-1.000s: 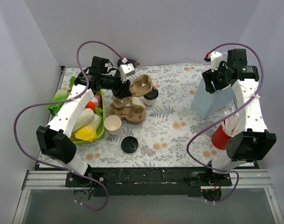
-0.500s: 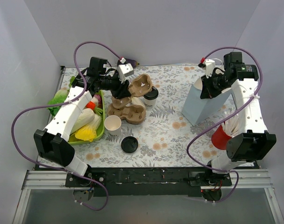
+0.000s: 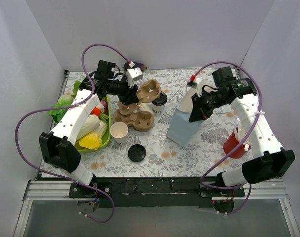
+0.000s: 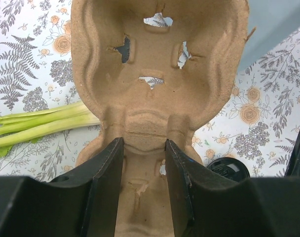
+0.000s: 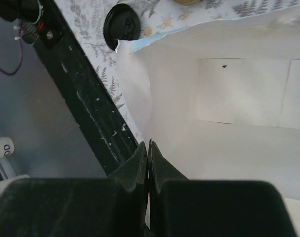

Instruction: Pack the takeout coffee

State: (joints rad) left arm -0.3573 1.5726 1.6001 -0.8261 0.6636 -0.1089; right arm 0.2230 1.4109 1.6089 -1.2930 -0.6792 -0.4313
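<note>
The takeout coffee [image 3: 160, 101], a white cup with a black dome lid, stands on the floral table beside a brown cardboard cup carrier [image 3: 149, 91]. My left gripper [image 3: 140, 92] holds that carrier tilted up. In the left wrist view its fingers [image 4: 106, 168] are shut on the ridge of the carrier [image 4: 160, 74]. My right gripper [image 3: 193, 101] is shut on the top rim of a light blue paper bag [image 3: 183, 122] near the table's middle. In the right wrist view the right gripper [image 5: 148, 148] pinches the bag's wall, and the white inside of the bag [image 5: 229, 98] is open.
A second carrier [image 3: 135, 119] lies flat below the held one. A lidless white cup [image 3: 119, 131] and a loose black lid [image 3: 136, 153] sit nearer the front. A green tray [image 3: 106, 139] of vegetables is at left, a red cup [image 3: 234, 144] with sticks at right.
My right gripper has shut on the bag and moved it from the back right toward the middle of the table, tilting it. The left arm and carrier have barely moved.
</note>
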